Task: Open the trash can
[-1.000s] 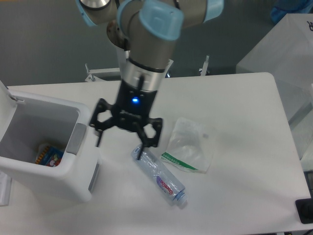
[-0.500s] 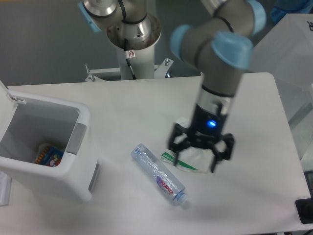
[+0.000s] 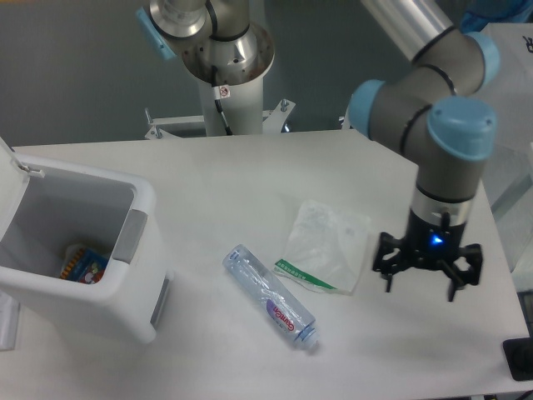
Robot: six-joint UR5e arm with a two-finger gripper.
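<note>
The white trash can (image 3: 100, 275) stands at the left of the table. Its lid is swung up and back at the far left, so the inside shows, with a colourful packet (image 3: 82, 264) at the bottom. The grey push tab (image 3: 130, 236) sits on its right rim. My gripper (image 3: 422, 282) is open and empty, pointing down over the right side of the table, far from the trash can.
A clear plastic bottle (image 3: 271, 297) lies on the table in the middle. A clear plastic bag with a green label (image 3: 323, 246) lies to its right, just left of my gripper. A black object (image 3: 518, 358) sits at the table's right front corner.
My gripper has swung from beside the trash can, over the bottle and bag, to the right side of the table. The trash can stays open; nothing else moved.
</note>
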